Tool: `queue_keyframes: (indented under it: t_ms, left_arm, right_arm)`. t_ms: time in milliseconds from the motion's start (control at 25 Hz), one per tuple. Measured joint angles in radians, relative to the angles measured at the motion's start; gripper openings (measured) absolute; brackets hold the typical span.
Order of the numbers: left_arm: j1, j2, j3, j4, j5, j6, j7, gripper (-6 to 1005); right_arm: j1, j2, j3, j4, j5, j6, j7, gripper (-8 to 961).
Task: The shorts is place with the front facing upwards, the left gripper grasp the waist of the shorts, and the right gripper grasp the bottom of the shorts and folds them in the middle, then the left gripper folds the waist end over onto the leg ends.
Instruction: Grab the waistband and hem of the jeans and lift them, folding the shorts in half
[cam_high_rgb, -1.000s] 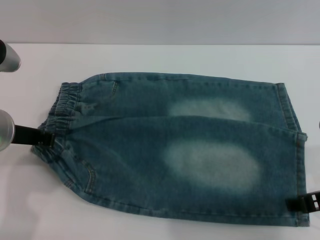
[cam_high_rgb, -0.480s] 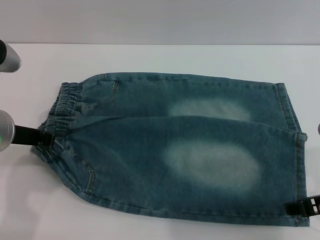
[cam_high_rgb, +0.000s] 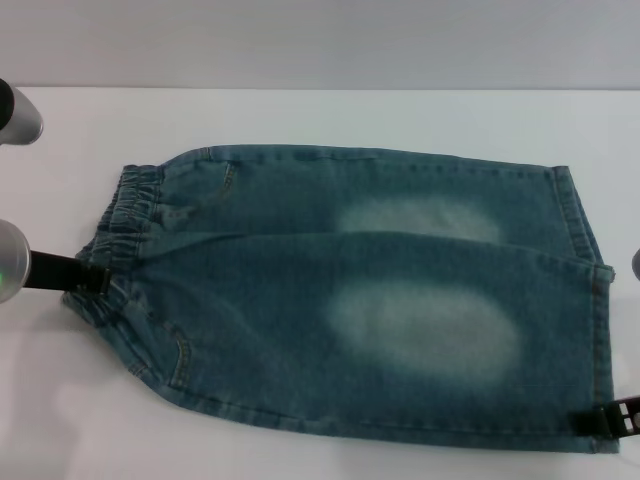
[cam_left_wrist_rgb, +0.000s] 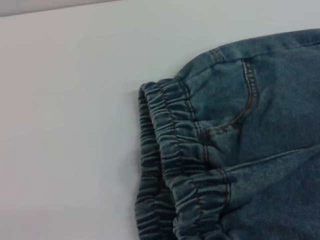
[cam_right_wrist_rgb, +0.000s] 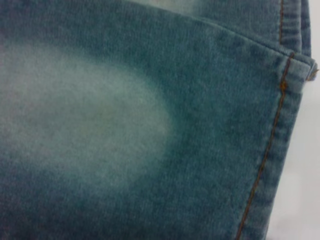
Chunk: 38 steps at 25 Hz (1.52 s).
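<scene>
The blue denim shorts (cam_high_rgb: 350, 300) lie flat on the white table (cam_high_rgb: 300, 115), with the near leg lying over the far one along the middle. The elastic waist (cam_high_rgb: 125, 220) points to the left and the leg hems (cam_high_rgb: 598, 340) to the right. My left gripper (cam_high_rgb: 88, 278) sits at the near end of the waist, touching the denim. My right gripper (cam_high_rgb: 605, 421) is at the near right corner of the hem, low on the cloth edge. The left wrist view shows the gathered waist (cam_left_wrist_rgb: 180, 150) and a pocket seam. The right wrist view shows the faded patch and the stitched hem (cam_right_wrist_rgb: 280, 125).
Silver parts of the left arm (cam_high_rgb: 15, 110) show at the far left edge. Bare white table surrounds the shorts on the left (cam_left_wrist_rgb: 65, 125) and behind them, ending at a grey wall.
My right gripper has slid along the hem toward the near edge of the table. The left gripper and the shorts have stayed put.
</scene>
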Motion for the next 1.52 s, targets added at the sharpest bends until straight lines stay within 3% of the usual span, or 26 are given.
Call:
queue_keyframes:
  t_ms: [520,1160,1520]
  left_arm:
    - [0.0,0.0,0.002,0.0,0.001,-0.006,0.0,30]
    - [-0.001,0.001,0.001,-0.002,0.001,-0.01,0.009,30]
    - [-0.002,0.0,0.0,-0.003,0.0,-0.008,0.009,30]
  right_arm:
    - [0.002,-0.004,-0.001,0.003,0.027,-0.004,-0.008,644]
    - [0.006,-0.007,0.002,-0.003,0.031,-0.003,-0.02,8]
    - [-0.007,-0.007,0.002,0.053,0.028,-0.031,-0.026,0]
